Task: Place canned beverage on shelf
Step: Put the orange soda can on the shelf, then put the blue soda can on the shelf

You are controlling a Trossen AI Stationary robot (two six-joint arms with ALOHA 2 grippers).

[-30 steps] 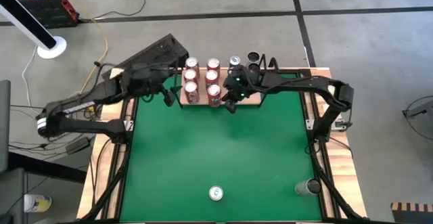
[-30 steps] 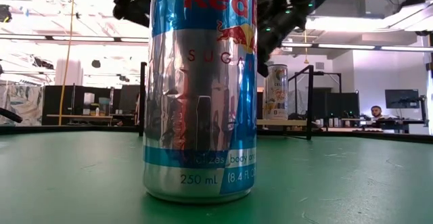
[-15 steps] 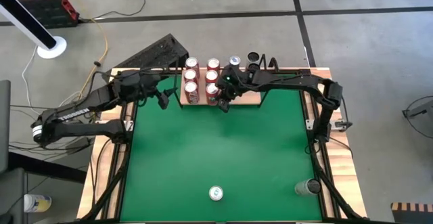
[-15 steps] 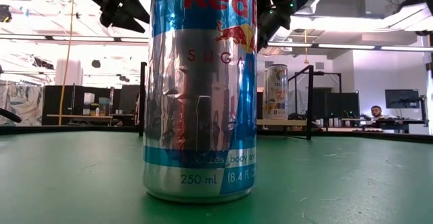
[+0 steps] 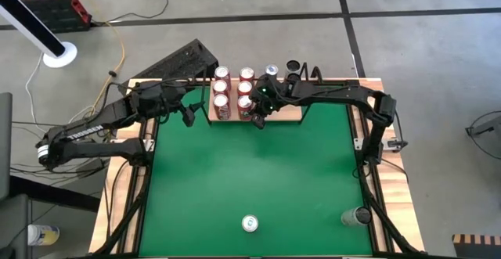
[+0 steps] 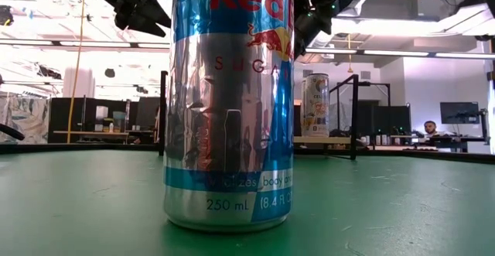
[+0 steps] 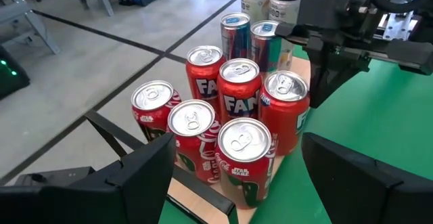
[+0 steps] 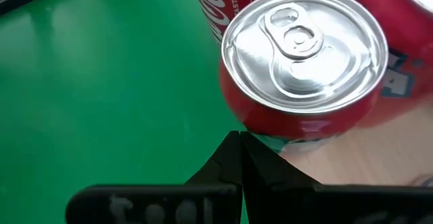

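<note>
Two loose cans stand at the near edge of the green worktop (image 5: 250, 173): a tall blue-and-silver can (image 5: 250, 224) in the middle, filling the low view, and a grey can (image 5: 360, 215) near the right corner. Well beyond them, at the far edge, the shelf (image 5: 293, 114) carries a block of red cans (image 5: 233, 95), with slimmer cans to their right. The right gripper (image 5: 259, 120) hovers just beside the nearest red can (image 8: 304, 61) at the shelf's front edge, its fingers pressed shut together with nothing between them. The left gripper (image 5: 189, 114) hangs just left of the shelf, fingers (image 7: 142, 176) spread wide and empty, facing the red cans.
</note>
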